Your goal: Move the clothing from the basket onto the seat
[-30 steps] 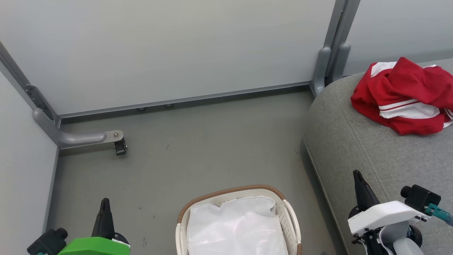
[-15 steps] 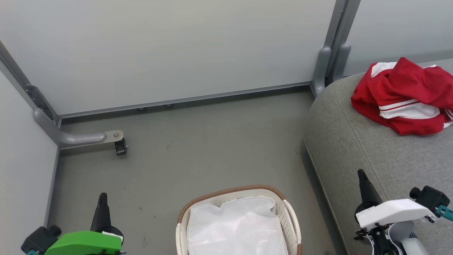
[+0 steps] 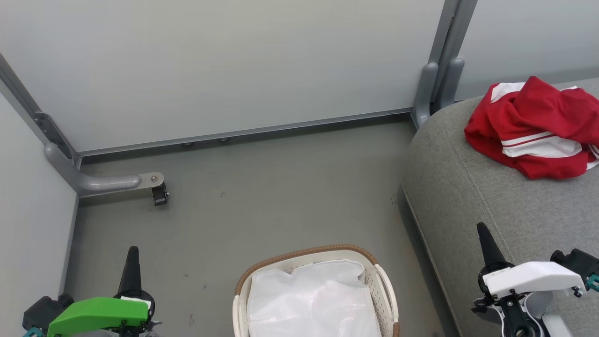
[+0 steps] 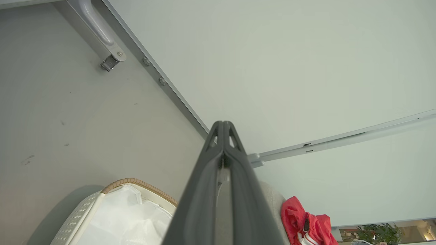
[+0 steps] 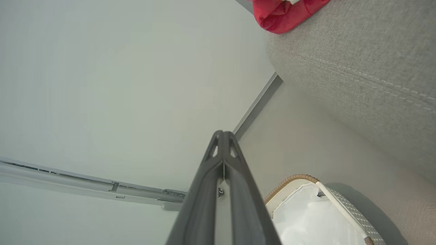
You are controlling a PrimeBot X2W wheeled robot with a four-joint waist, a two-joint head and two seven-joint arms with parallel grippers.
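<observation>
Soft, even, bright light fills all three views, without glare. In the head view the seat point(image 3: 468, 187) throws a dim shadow along its foot onto the floor point(image 3: 281, 201); the basket point(image 4: 139, 183) shades the floor faintly in the wrist views. There the wall rails point(image 4: 340, 139) bow toward the frame edges.

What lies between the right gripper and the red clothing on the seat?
Only bare grey seat fabric with a stitched seam, as the head view shows; the right gripper, shut, is well apart from the clothing.
</observation>
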